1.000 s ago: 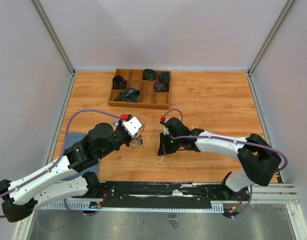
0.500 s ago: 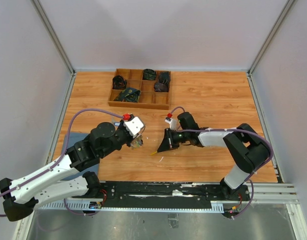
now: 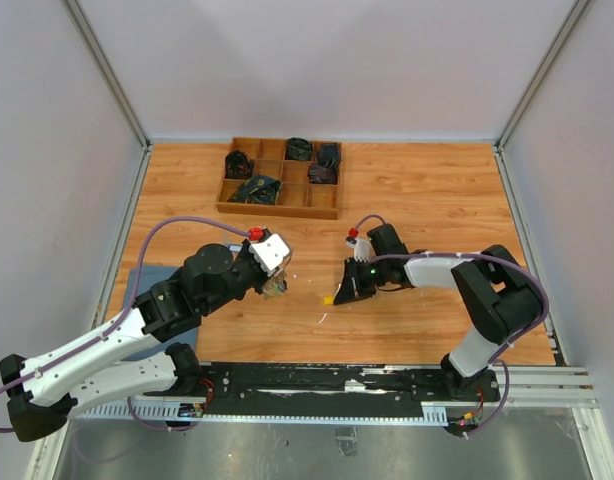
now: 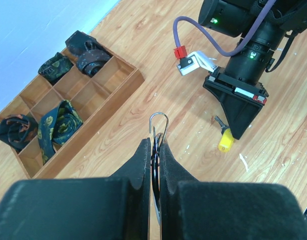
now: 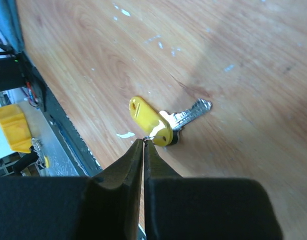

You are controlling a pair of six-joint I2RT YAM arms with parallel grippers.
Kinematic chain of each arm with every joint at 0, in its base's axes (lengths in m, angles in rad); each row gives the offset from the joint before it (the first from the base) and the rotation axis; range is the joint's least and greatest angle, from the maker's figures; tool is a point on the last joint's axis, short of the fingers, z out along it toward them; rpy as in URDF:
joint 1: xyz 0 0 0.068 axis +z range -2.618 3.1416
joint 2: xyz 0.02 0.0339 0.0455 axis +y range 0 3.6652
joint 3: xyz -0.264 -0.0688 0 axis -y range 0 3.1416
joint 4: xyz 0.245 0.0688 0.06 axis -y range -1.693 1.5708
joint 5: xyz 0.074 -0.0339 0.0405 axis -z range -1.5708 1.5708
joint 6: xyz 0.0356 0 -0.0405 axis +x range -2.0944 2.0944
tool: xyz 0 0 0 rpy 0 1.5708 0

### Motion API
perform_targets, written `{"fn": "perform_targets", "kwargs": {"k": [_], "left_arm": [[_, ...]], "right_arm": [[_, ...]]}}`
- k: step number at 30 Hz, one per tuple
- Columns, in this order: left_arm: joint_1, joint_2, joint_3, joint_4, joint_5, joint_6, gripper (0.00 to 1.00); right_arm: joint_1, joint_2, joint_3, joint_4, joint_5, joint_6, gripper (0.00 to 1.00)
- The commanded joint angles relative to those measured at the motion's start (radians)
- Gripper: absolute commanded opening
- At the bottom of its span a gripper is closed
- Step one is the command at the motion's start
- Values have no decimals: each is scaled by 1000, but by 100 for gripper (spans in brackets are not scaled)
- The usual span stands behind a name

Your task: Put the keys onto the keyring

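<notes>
My left gripper (image 3: 275,283) is shut on the keyring (image 4: 158,121), a thin silver wire loop that sticks out past the fingertips in the left wrist view (image 4: 155,142). Something small and coloured hangs at that gripper in the top view; I cannot tell what it is. My right gripper (image 3: 343,294) is shut, low over the table, to the right of the left gripper. Its tips (image 5: 143,140) pinch a tiny wire at the head of a yellow key (image 5: 151,120), whose silver blade lies on the wood. The yellow key also shows in the top view (image 3: 330,298) and in the left wrist view (image 4: 225,142).
A wooden compartment tray (image 3: 277,211) with dark rolled cloths stands at the back left, also in the left wrist view (image 4: 124,95). A blue cloth (image 3: 137,282) lies under the left arm. A white scrap (image 3: 322,318) lies on the wood near the key.
My right gripper has moved to the right, away from the left gripper, and the yellow key has come with it at its tips. The left gripper has barely moved.
</notes>
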Motion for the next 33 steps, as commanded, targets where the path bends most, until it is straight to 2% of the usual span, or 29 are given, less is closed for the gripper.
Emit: {"fn": "perform_targets", "kwargs": {"k": [1,13,17,21,27,33], "left_arm": [[8,1,31,62,11,1,0],[8,9,34,65,15,2,0],[8,12,34,69,16,2,1],[8,9,31,73,-11,2,0],[44,3,23,78,-50,-52,0],[72,-29,16,67,-72,-66,1]], "right_arm": [[-19,-12,4,-95,72,-78,6],[-20,-190,20,-267,267,-144,24],[-6,-274,44,-352,442,-158,32],[110,-336,76,-409,646,-169,40],[291,-259,160,-444,816,-135,47],[385,-118,274,-495,930,-83,54]]}}
